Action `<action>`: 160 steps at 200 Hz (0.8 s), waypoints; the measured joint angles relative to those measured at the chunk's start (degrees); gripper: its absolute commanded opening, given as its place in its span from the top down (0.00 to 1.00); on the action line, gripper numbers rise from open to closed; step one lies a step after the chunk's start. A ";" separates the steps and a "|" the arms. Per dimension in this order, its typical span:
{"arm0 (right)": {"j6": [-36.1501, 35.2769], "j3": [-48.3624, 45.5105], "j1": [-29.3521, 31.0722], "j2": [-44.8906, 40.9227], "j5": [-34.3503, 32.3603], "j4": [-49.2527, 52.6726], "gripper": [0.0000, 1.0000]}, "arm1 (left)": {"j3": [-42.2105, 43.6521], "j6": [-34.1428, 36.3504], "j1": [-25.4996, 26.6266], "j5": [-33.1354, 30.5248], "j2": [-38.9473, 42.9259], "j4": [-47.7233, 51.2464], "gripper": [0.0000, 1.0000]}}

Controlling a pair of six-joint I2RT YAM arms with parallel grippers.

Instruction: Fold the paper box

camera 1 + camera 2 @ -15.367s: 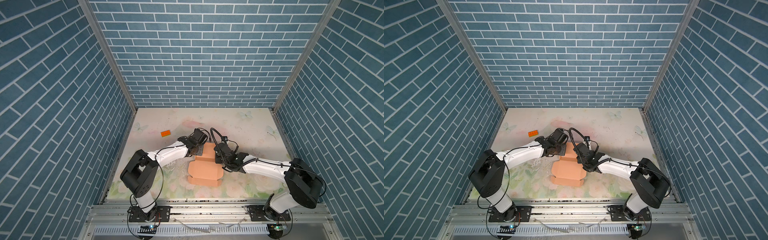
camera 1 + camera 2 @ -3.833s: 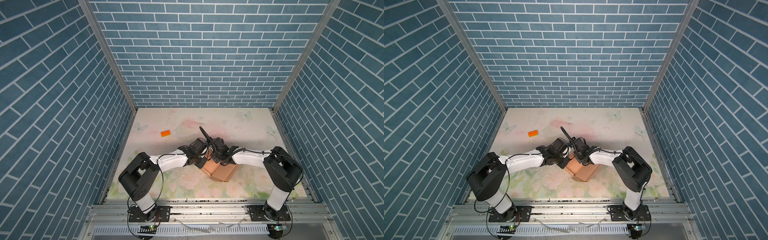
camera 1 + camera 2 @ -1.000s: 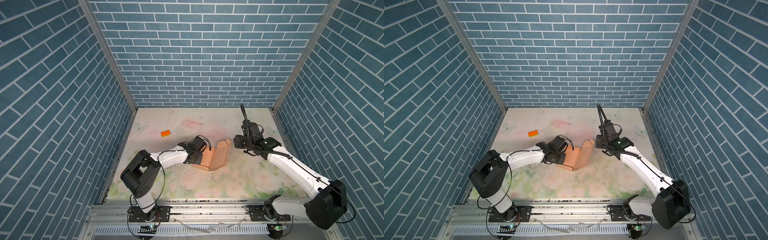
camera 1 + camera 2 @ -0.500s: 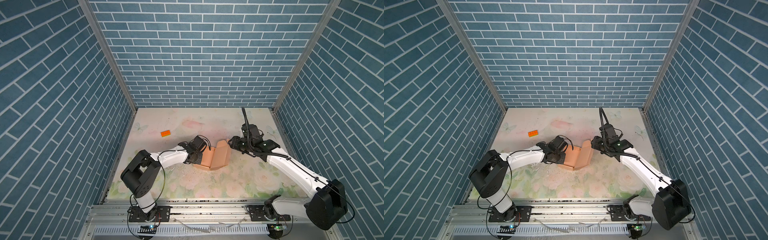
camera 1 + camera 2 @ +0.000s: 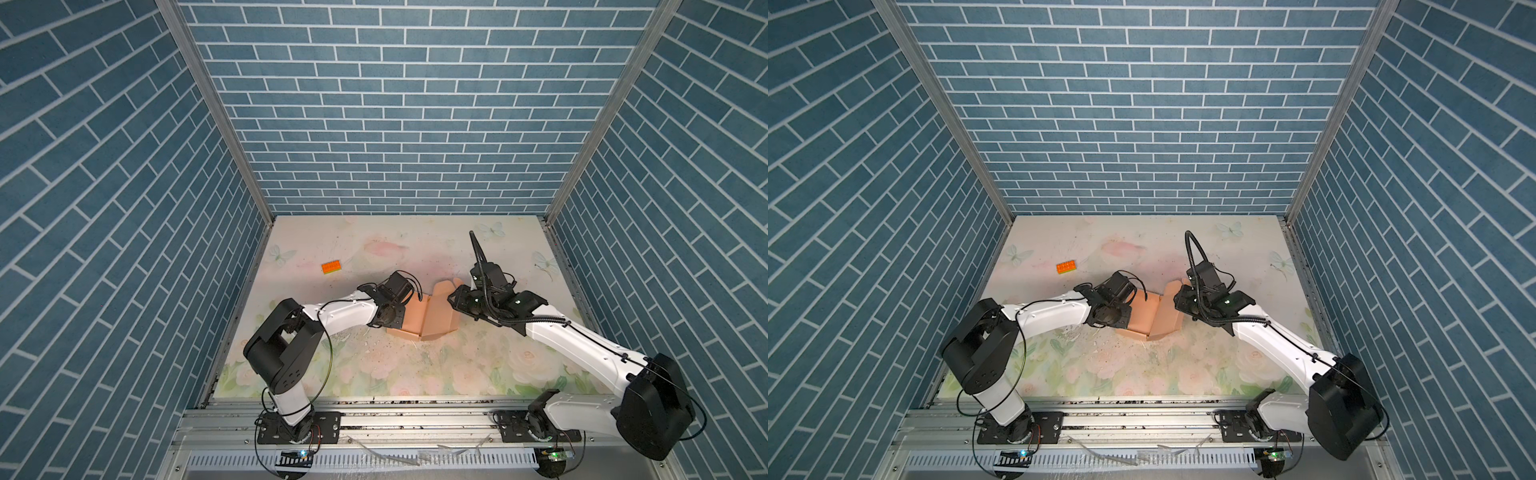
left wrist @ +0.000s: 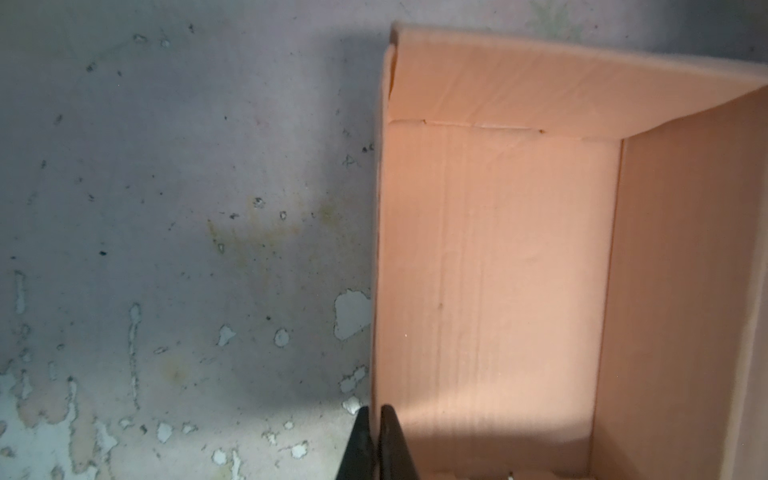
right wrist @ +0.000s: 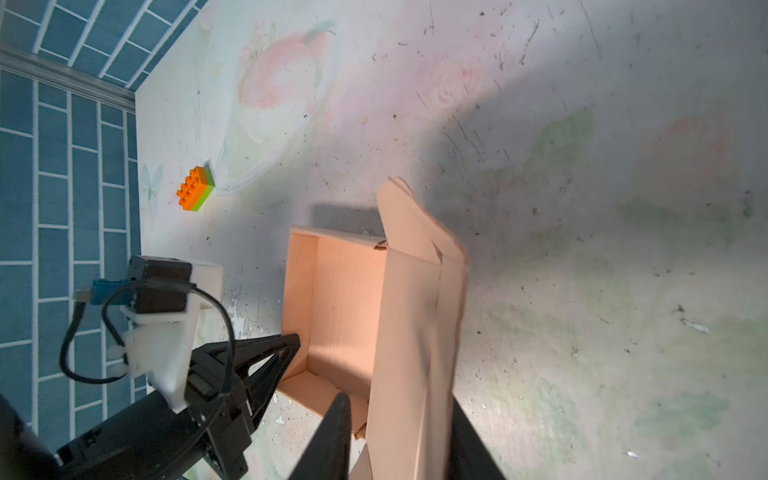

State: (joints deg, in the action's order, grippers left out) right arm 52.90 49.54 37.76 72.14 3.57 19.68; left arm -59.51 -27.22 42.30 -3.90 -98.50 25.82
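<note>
Box location: paper box (image 5: pixel 424 313) rests on the table (image 5: pixel 374 249) near its middle, between the two arms in both top views.
Box form: peach-tan open tray with low walls. One tall raised flap (image 7: pixel 415 311) stands up along the side nearest the right arm, leaning slightly.
Left gripper: left gripper (image 6: pixel 375 415) sits at the tray wall nearest the left arm. Its fingers (image 6: pixel 392 440) are pressed together, pinching the thin edge of that wall between them.
Right gripper: right gripper (image 7: pixel 399 399) straddles the raised flap, with one finger on the tray side and the other finger (image 7: pixel 469 444) on the outer side. The flap appears blurred here, and the fingers only stand beside it, not clamping it yet.
Toy brick: orange-and-green toy brick (image 5: pixel 331 267) lies on the table toward the far left, well apart from the paper box and both grippers.
Table surface: pale floral print, scuffed and flaking beside the box.
</note>
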 measured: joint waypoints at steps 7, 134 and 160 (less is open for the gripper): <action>0.66 -0.35 0.26 -0.22 -0.37 -0.20 0.68 | -0.11 0.00 0.00 -0.07 -0.07 0.07 0.90; 4.11 -2.47 1.29 -2.45 -4.92 -2.75 1.00 | -0.66 -0.31 0.48 -2.62 1.20 1.79 0.30; 4.09 -2.47 1.33 -2.51 -5.05 -3.26 1.00 | -3.06 -0.09 0.48 -3.39 2.86 3.65 0.15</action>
State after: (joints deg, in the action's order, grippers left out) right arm 56.99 47.07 39.09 69.63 -1.48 16.43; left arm -62.57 -27.31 42.78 -7.29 -95.64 29.47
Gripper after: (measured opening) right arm 0.052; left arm 0.782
